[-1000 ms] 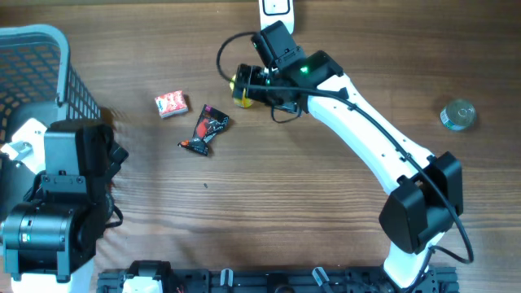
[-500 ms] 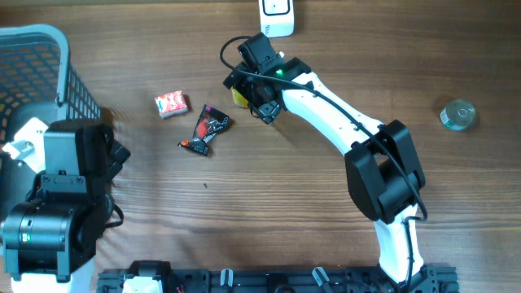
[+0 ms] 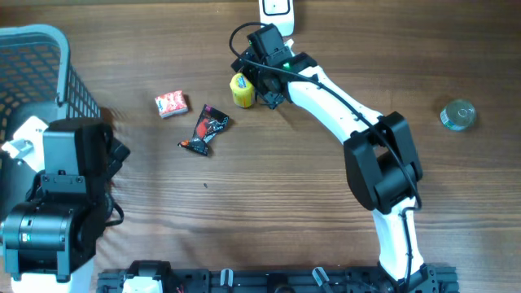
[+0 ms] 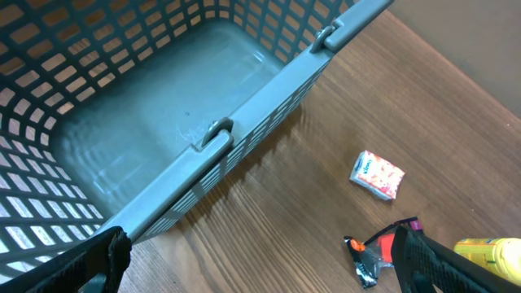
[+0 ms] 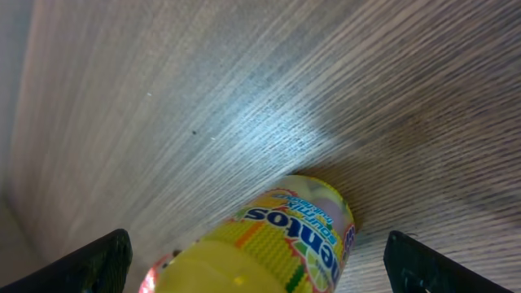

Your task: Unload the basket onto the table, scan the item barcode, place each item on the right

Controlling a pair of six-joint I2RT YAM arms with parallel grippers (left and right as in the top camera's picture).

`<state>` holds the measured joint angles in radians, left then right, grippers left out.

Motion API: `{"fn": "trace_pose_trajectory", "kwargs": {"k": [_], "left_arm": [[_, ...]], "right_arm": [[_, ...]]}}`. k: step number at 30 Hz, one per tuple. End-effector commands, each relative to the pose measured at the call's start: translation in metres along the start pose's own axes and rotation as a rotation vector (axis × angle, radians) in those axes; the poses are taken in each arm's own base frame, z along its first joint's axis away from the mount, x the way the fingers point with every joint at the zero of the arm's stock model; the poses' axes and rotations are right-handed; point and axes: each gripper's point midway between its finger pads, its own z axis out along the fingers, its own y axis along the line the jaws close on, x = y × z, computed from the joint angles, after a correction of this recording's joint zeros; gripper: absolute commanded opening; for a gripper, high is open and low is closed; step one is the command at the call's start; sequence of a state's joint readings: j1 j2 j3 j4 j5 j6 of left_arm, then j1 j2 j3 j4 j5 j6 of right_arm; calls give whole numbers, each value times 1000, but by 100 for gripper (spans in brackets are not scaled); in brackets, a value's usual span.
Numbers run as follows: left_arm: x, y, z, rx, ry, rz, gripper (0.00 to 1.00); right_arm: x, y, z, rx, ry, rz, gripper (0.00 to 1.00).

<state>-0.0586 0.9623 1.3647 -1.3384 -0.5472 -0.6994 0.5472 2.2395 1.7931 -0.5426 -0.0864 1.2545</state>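
Observation:
A yellow Mentos bottle [image 3: 242,89] stands upright on the wooden table. In the right wrist view the bottle [image 5: 277,244] sits between the two fingertips with a gap on each side. My right gripper [image 5: 260,268] is open around it, and in the overhead view the right gripper [image 3: 259,80] hangs just right of the bottle. A white scanner [image 3: 277,10] stands at the far edge behind it. My left gripper [image 4: 260,273] is open and empty at the near left, beside the basket.
A grey mesh basket [image 3: 41,49] fills the far left corner; its rim [image 4: 244,122] crosses the left wrist view. A red-and-white packet [image 3: 172,104] and a dark wrapper [image 3: 205,129] lie left of the bottle. A clear round lid [image 3: 458,114] rests at the far right.
My right arm has folded in, its elbow swinging toward the table's middle. The wrist has shifted slightly toward the far edge, so more of the yellow bottle shows. The left arm has not moved.

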Motion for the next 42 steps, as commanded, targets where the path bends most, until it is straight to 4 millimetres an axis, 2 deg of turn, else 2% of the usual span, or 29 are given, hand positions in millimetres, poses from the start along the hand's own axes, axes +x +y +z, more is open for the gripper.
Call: {"fn": "trace_pose_trajectory", "kwargs": {"k": [1,6,9,12,17,19,25,28,31,32,34,35,42], "left_arm": [[-2,-1,-1,9,-4,0,100],[-1,-4,3,-2,9,10,100],[-1,-4,5,-6,13,14,100],[-1,-4,5,-6,13,14,100],[-1,-4,5,-6,13,14,100],[0,-4,5,-7,14,14,100],[0,-3,5,-11,17,17,100],[0,-3,5,-11,17,17,100],[0,-3,5,-11,17,17,100],[0,-3,5,-11,17,17,100],[0,-3,5,-11,17,18,100],[0,-3,5,-11,18,18,100],[1,-3,5,-12,18,19,100]], "right_arm": [[-1,18,-8,-25,1,-92,100],[-5,27,-34,19,12,-178,100],[2,12,-41,85,59,-172,99],[8,8,-42,90,102,-213,99],[7,26,-56,60,103,-289,99],[10,32,-48,39,105,-297,99],[28,13,0,79,173,-280,99],[35,12,10,80,184,-283,99],[36,11,13,85,181,-270,99],[35,10,12,91,178,-269,96],[35,3,12,119,178,-266,81],[35,0,11,133,180,-268,79],[32,-19,8,215,167,-324,79]]}}
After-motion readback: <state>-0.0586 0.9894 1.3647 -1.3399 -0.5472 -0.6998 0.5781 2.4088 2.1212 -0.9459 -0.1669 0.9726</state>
